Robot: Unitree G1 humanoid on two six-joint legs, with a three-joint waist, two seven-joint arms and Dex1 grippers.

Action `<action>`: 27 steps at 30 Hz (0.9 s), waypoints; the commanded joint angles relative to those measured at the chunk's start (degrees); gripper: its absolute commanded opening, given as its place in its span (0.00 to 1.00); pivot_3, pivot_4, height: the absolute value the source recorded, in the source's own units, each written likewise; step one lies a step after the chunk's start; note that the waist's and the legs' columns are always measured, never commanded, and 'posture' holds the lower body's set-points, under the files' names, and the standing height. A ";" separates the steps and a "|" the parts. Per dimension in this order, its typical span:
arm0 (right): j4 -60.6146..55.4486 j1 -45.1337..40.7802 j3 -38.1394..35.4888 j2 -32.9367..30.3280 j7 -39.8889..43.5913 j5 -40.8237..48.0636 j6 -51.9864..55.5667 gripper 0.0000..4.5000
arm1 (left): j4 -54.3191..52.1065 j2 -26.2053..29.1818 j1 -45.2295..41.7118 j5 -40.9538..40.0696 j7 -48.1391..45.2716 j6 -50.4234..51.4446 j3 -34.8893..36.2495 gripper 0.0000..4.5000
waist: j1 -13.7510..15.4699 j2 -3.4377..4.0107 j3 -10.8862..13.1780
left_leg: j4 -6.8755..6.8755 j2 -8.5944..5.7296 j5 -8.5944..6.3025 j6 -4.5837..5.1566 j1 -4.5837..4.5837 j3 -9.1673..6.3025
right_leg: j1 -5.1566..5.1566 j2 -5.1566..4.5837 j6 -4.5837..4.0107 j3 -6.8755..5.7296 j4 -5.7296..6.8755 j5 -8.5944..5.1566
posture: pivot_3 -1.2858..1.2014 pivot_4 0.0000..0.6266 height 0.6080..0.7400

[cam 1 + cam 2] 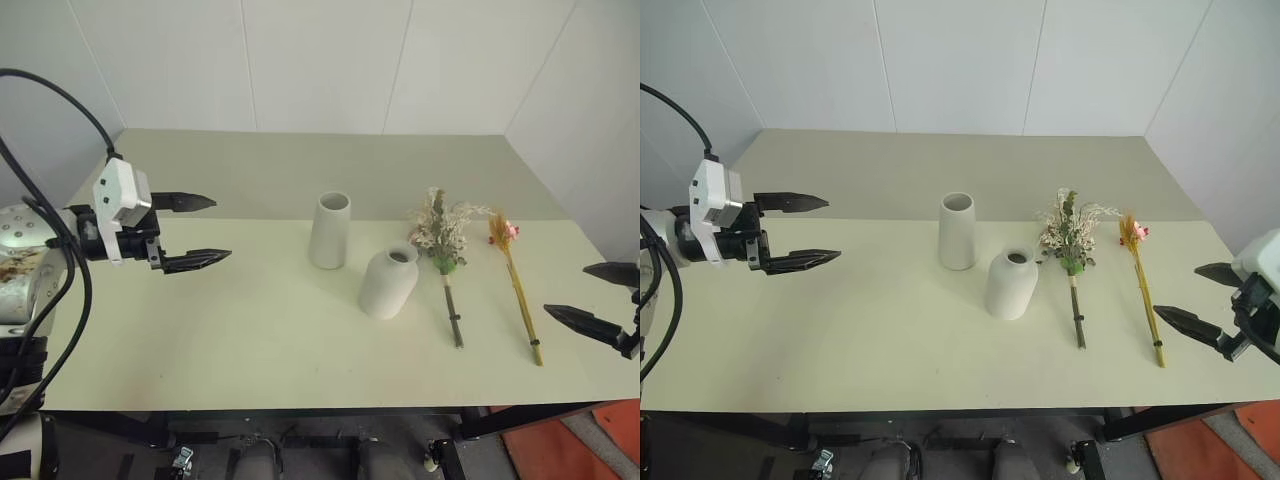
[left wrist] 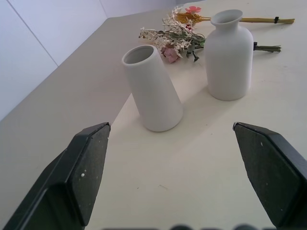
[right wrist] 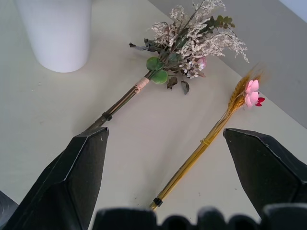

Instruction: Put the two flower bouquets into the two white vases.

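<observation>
Two white vases stand mid-table: a taller cylinder [image 1: 329, 230] and, nearer and to its right, a rounder one with a narrowed neck [image 1: 388, 281]. To their right lie both bouquets flat on the table, the bushy bunch [image 1: 444, 238] with pale sprigs and green leaves, and the slim yellow spray [image 1: 517, 284] with a pink blossom. My left gripper [image 1: 195, 231] hovers open at the left, pointing toward the vases, empty. My right gripper [image 1: 596, 296] is open at the right edge, just right of the yellow spray, holding nothing.
The pale table [image 1: 250, 330] has free room at the left and front. White walls close the back and right. An orange floor patch [image 1: 570, 445] shows below the table's front right corner.
</observation>
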 commanded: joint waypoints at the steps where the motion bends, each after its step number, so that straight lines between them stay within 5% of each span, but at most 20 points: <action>1: -0.96 -0.40 -1.09 -0.17 -0.78 -0.17 0.14 1.00 | -1.14 0.71 -0.39 -0.09 -0.15 -0.86 1.23 0.99 | -0.02 0.00 0.00 | 0.00 0.00 0.00 0.00 0.00 0.00 | 0.00 0.00 0.00 0.00 0.00 0.00 | 0.52 0.24 1.00; 14: -0.97 -1.92 0.57 -1.69 -4.44 0.01 6.08 1.00 | 0.49 -0.31 -3.25 0.64 -1.28 -1.43 -0.73 0.99 | -0.05 0.00 0.00 | 0.00 0.00 0.00 0.00 0.00 0.00 | 0.00 0.00 0.00 0.00 0.00 0.00 | 0.52 0.24 1.00; 17: 3.32 -9.31 8.72 -5.67 -8.22 1.36 13.13 1.00 | 0.12 -1.06 -4.70 0.81 -2.47 -1.42 -2.38 0.99 | -0.40 0.00 0.00 | 0.06 0.00 0.00 0.00 0.03 0.03 | 0.03 -0.01 -0.09 0.03 0.01 -0.01 | 0.52 0.24 1.00; 20: 12.64 -23.95 24.45 -8.80 -11.01 0.46 19.29 1.00 | 1.50 -2.31 -7.25 2.71 -3.60 -2.74 -5.33 0.99 | -0.72 -0.01 -0.01 | 0.08 0.03 0.00 0.00 0.06 0.03 | 0.02 0.03 -0.36 0.06 0.01 -0.08 | 0.52 0.24 1.00; 27: 44.94 -57.68 50.39 -0.92 -12.99 -10.14 20.00 1.00 | 5.19 -4.48 -10.26 4.77 -5.12 -5.08 -8.01 0.99 | -1.26 0.02 0.01 | 0.01 -0.01 0.01 0.02 -0.25 0.01 | -0.27 0.05 -0.23 0.09 0.00 0.18 | 0.52 0.24 1.00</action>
